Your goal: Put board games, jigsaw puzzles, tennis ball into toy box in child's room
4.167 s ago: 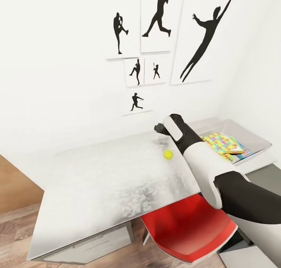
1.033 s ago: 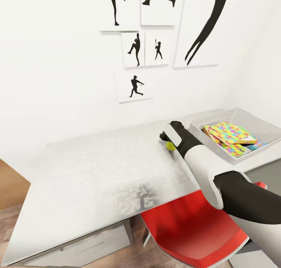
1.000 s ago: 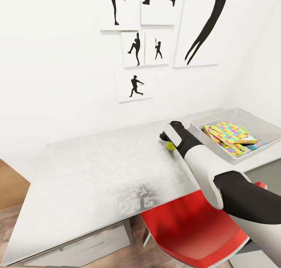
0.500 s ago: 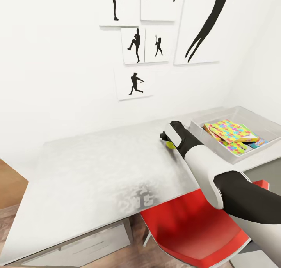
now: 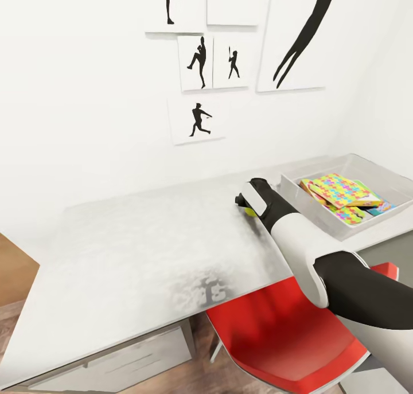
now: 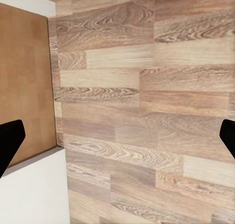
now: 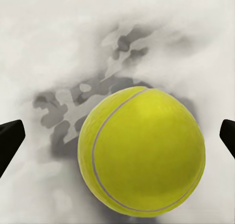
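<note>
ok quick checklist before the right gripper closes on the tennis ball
1. Right gripper open: ok, its fingertips sit at the two edges of the right wrist view with a wide gap.
2. Tennis ball between the fingers: ok, it lies within the gap, slightly off centre.
3. Ball resting on the table: ok, a shadow sits right under it.
4. Gripper low enough to grasp: cannot tell; in the head view the wrist hides most of the ball.
5. Toy box has room: ok, the jigsaw puzzles lie in it with bare floor beside them.
6. Left gripper out of the way: ok, open over wooden floor.
</note>
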Robot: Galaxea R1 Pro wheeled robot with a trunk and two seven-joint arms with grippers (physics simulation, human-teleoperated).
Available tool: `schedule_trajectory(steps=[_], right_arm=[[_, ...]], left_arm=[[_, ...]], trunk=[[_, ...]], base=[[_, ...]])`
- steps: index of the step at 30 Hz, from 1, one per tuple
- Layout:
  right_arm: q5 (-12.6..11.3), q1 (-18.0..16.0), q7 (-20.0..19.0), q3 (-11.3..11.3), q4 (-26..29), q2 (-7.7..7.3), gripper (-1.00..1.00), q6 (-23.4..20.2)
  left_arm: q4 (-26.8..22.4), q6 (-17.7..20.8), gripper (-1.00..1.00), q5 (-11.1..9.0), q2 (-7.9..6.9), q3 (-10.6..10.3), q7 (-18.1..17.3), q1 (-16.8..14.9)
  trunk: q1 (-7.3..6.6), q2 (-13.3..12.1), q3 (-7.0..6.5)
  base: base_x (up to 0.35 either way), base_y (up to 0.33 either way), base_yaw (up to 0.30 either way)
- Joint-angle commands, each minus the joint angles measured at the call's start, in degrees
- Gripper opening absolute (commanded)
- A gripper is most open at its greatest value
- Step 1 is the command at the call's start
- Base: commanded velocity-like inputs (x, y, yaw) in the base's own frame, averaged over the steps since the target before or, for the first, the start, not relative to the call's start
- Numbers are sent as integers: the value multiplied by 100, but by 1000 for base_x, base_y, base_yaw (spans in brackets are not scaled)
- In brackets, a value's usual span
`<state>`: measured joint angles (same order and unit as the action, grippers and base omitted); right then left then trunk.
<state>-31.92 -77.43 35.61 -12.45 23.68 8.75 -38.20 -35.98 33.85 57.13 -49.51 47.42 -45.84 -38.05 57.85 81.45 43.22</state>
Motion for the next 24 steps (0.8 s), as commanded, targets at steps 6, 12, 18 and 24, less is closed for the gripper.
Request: schedule_trajectory(steps=[6, 12, 18, 24], right_arm=[[-63, -3, 44, -47, 5, -12, 100, -33], [-67, -3, 43, -47, -1, -18, 100, -44], [-68, -4, 43, -47, -4, -28, 100, -54], [-68, -3, 44, -47, -9, -25, 100, -56]], left_arm=[[-5, 17, 100, 35, 2, 21, -42, -8], [-5, 17, 100, 35, 2, 21, -39, -9], [-5, 17, 100, 35, 2, 21, -40, -10], [-5, 16, 100, 35, 2, 21, -39, -8]], trunk=[[0, 3, 5], [0, 3, 5], [0, 3, 5], [0, 3, 5]], base=[[0, 0, 0], [0, 0, 0], [0, 0, 0], [0, 0, 0]])
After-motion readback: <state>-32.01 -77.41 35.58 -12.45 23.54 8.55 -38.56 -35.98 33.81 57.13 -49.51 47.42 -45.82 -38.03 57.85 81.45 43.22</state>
